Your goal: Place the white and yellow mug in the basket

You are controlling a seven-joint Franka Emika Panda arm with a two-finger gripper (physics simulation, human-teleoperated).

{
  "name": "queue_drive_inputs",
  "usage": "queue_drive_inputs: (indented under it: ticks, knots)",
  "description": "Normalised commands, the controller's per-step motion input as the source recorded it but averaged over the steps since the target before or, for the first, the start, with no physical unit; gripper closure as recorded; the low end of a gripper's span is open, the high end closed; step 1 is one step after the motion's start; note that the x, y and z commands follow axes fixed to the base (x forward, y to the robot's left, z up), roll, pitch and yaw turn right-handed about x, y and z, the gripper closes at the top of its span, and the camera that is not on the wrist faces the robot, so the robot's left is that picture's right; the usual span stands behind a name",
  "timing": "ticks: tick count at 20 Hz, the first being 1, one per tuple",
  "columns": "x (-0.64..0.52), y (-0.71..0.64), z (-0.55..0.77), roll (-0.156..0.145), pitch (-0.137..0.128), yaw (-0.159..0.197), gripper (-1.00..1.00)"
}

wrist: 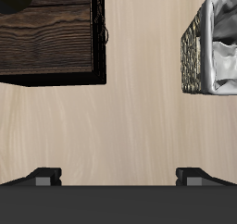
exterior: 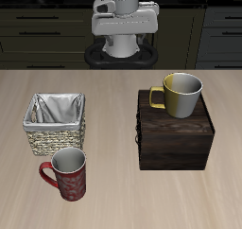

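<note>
The white and yellow mug [exterior: 181, 94] stands upright on top of a dark brown wooden box [exterior: 175, 132], with its handle turned toward the basket's side. The wicker basket [exterior: 55, 122] with grey cloth lining sits on the table beside the box, and nothing shows inside it. My gripper [exterior: 124, 30] hangs high at the table's back, far from both and holding nothing. In the wrist view the gripper [wrist: 118, 177] is open, with the fingertips [wrist: 44, 176] wide apart above bare table. The box [wrist: 51, 33] and the basket [wrist: 215, 43] show there. I cannot make out the mug there.
A red patterned mug [exterior: 68, 173] stands upright near the table's front edge, just in front of the basket. Dark cabinets run behind the table.
</note>
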Motion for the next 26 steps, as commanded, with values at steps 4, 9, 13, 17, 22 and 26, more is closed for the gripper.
queue_drive_inputs:
  ticks: [4,9,13,17,22,26]
  knots:
    - [0.18,0.15,0.12,-0.011,-0.001,0.002,-1.0]
    - [0.25,0.17,0.26,0.016,-0.033,-0.029,-1.0]
    - [0.34,0.24,0.2,-0.015,-0.018,0.016,-1.0]
    - [0.28,0.16,0.14,-0.018,-0.008,-0.008,-1.0]
    - [0.2,0.17,0.11,-0.002,-0.004,-0.018,-1.0]
    - [0.23,0.21,0.11,-0.014,0.004,-0.014,-1.0]
